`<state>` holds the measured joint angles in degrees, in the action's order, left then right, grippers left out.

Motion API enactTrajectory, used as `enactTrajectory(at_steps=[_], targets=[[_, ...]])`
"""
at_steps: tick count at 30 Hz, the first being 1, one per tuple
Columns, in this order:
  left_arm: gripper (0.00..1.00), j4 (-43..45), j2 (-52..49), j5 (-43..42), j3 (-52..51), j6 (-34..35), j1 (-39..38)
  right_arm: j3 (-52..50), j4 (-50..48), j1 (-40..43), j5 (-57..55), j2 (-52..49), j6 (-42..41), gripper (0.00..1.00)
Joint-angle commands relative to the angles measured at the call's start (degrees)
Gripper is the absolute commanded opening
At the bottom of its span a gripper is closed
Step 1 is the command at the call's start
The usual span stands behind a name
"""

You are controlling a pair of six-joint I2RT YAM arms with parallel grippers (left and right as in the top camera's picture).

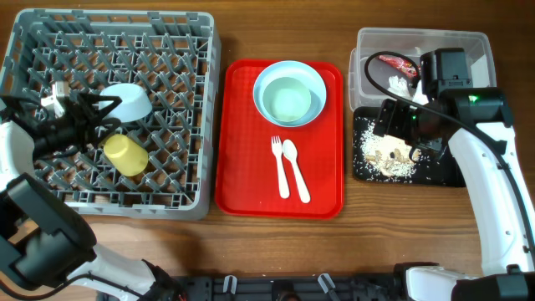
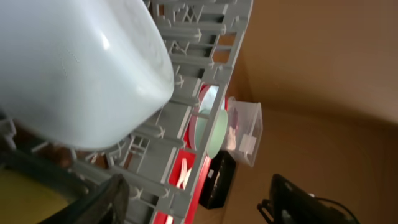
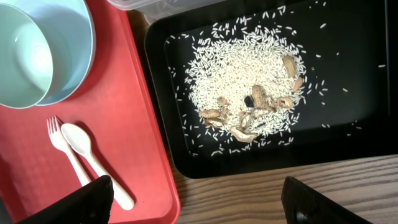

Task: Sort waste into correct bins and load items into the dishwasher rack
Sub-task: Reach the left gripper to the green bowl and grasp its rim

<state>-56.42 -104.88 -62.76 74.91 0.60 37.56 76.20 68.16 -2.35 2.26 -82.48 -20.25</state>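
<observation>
The grey dishwasher rack (image 1: 50, 50) holds a mint-blue bowl (image 1: 129, 100) on its side and a yellow cup (image 1: 125, 155). My left gripper (image 1: 107, 113) is open next to that bowl (image 2: 74, 68), with nothing between its fingers (image 2: 205, 200). The pale-blue plate (image 1: 316, 77) carries the second bowl (image 1: 288, 100). A white fork (image 1: 278, 163) and spoon (image 1: 294, 171) lie below it. My right gripper (image 1: 393, 121) is open and empty above the black tray (image 3: 348, 124), which holds rice scraps (image 3: 242, 68). The clear tub (image 1: 468, 46) holds the red wrapper (image 1: 397, 63) and the white scrap (image 1: 399, 84).
The flat red serving tray (image 1: 242, 125) lies between the rack and the bins, under the plate, fork (image 3: 59, 134) and spoon (image 3: 78, 138). The black tray (image 1: 443, 171) sits just in front of the tub. Bare wooden table runs along the front edge.
</observation>
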Motion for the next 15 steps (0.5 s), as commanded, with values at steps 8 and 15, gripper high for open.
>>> enactTrajectory(at_steps=[8, 15], targets=[[0.99, -5.77, 13.29, 4.94, 0.31, -0.17, -0.57, -0.09, 0.11, 0.13, -0.98, 0.72, 0.76, 0.87], [1.0, -3.89, 22.36, 16.72, 0.31, 3.21, -9.49, -0.09, 0.39, 0.61, -1.44, 0.72, 0.74, 0.87]])
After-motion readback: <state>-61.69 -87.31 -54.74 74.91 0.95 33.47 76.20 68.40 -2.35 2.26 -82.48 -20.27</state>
